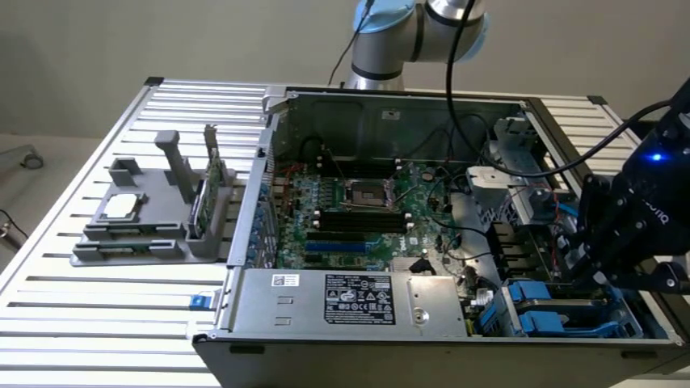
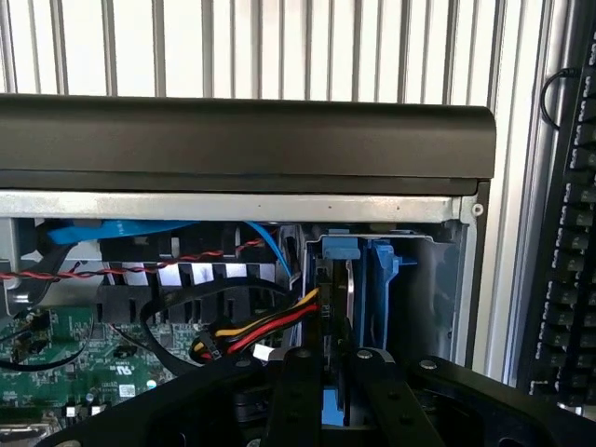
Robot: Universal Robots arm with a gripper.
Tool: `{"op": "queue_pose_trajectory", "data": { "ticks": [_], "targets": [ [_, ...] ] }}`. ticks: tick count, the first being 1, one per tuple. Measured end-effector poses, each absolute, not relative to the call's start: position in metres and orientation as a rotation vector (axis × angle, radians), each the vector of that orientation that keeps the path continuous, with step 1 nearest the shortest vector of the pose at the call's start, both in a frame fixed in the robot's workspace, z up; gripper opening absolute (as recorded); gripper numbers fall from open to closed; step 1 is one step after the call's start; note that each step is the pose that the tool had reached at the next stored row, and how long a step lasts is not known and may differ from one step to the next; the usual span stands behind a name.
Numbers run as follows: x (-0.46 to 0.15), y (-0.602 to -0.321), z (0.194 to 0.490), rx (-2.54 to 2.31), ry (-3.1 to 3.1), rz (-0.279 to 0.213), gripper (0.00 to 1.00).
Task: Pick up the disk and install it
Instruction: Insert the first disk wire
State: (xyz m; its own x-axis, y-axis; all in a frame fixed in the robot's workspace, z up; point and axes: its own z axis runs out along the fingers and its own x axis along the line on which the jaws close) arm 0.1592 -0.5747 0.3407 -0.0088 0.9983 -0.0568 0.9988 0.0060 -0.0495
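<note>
You have the slatted metal tabletop [image 1: 97, 323] carrying an open computer case [image 1: 431, 242], which fills most of the tabletop toward the exterior view's right edge. Beside it, toward the left edge, sits a grey fixture [image 1: 140, 226] with a small square silver chip [image 1: 124, 206] on it.

Inside the case, the green motherboard [image 1: 356, 210] lies flat, the power supply [image 1: 356, 299] runs along the near wall, and the blue plastic drive cage [image 1: 550, 311] occupies the case's near corner on the exterior view's right.

The arm's hand [image 1: 615, 242] hangs over that cage. In the wrist view your hand [image 2: 337, 372] has its two fingers [image 2: 296, 391] drawn close together, clamped on the disk [image 2: 337, 317], which stands on edge between them with its blue carrier [image 2: 380, 289] at the mouth of the cage, just beside the red, yellow and black cable bundle [image 2: 265, 328].

Mind what could go wrong, as I judge it: the disk looks only partly entered, so a slight tilt could jam the carrier against the cage rails. The cable bundle lies close enough to get pinched or dragged in. A grip this narrow on a thin edge may also let the disk twist if it meets resistance.
</note>
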Motion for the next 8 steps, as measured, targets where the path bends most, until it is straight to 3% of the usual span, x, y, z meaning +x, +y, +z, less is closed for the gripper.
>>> {"op": "queue_pose_trajectory", "data": {
  "ticks": [8],
  "targets": [
    [0.1592, -0.5758, 0.3403, 2.203, 2.231, -0.115, 0.16]
  ]
}}
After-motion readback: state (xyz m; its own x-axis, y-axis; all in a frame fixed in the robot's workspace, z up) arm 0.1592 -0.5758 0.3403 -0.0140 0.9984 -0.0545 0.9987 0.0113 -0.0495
